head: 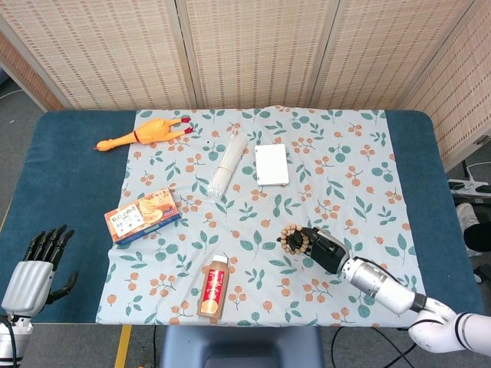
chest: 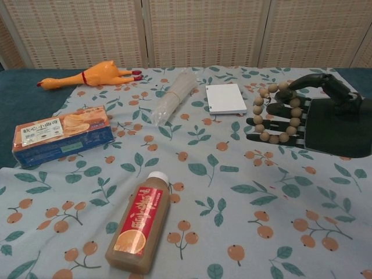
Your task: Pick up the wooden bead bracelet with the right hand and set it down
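1. Your right hand [chest: 325, 119] sits at the right edge of the chest view, well above the flowered cloth [chest: 232, 192], with the bracelet [chest: 278, 112] lying across its outstretched fingers [chest: 273, 124]; the thumb arches above the beads.
2. In the head view, the bracelet [head: 294, 239] lies lower right of centre.
3. Your left hand [head: 34, 268] hangs at the lower left, off the counter [head: 69, 153], fingers spread and holding nothing.
4. A bottle [chest: 139, 224] lies in the lower middle of the chest view.

Matt wooden bracelet [chest: 276, 111], soft printed cloth [chest: 232, 192], glossy plastic bottle [chest: 139, 222].
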### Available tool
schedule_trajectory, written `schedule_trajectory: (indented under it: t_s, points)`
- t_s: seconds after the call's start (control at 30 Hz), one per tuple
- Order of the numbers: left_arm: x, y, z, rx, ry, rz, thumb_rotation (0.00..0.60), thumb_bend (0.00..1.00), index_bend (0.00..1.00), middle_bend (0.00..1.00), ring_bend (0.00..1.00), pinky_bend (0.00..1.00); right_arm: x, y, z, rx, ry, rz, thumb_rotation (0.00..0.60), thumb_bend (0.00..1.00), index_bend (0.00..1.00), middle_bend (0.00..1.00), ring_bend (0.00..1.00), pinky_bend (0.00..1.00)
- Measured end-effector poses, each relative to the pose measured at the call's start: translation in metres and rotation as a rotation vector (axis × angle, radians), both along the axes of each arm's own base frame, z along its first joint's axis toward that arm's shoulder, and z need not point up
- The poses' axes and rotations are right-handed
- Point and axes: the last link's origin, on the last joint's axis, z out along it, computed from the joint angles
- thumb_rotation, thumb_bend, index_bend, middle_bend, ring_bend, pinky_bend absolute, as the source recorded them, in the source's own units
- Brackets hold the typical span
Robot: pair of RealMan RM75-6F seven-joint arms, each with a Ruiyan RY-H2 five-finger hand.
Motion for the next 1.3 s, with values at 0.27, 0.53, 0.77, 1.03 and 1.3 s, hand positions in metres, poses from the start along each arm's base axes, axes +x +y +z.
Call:
schedule_trajectory:
  t_s: [0.27, 0.53, 0.77, 1.03, 1.3]
  points:
    - [0.0, 0.0, 0.001, 0.002, -0.002, 0.0, 0.6, 0.43, 0.0, 0.0, 0.0, 0.04, 0.003, 0.0, 0.001, 0.002, 0.003, 0.037, 0.49, 1.0, 0.53, 0.56, 0.17, 0.08]
    - [0.0, 0.0, 0.001, 0.002, -0.003, 0.0, 0.6, 0.43, 0.0, 0.0, 0.0, 0.04, 0.004, 0.001, 0.0, 0.0, 0.007, 0.051, 0.595, 1.0, 0.5, 0.54, 0.16, 0.08]
    - [0.0, 0.0, 0.002, 0.005, -0.003, -0.003, 0.6, 0.44, 0.0, 0.0, 0.0, 0.04, 0.0, -0.003, 0.002, -0.062, 0.091, 0.113, 0.6, 1.0, 0.5, 0.54, 0.16, 0.08]
    - [0.0, 0.0, 0.002, 0.005, -0.004, -0.002, 0.6, 0.44, 0.0, 0.0, 0.0, 0.04, -0.016, -0.017, 0.005, -0.362, 0.448, 0.299, 0.6, 1.0, 0.49, 0.54, 0.15, 0.08]
    - [0.001, -0.001, 0.001, 0.006, 0.0, -0.001, 0.6, 0.44, 0.0, 0.0, 0.0, 0.04, -0.046, -0.032, 0.01, -0.624, 0.921, 0.488, 0.6, 1.0, 0.5, 0.54, 0.15, 0.08]
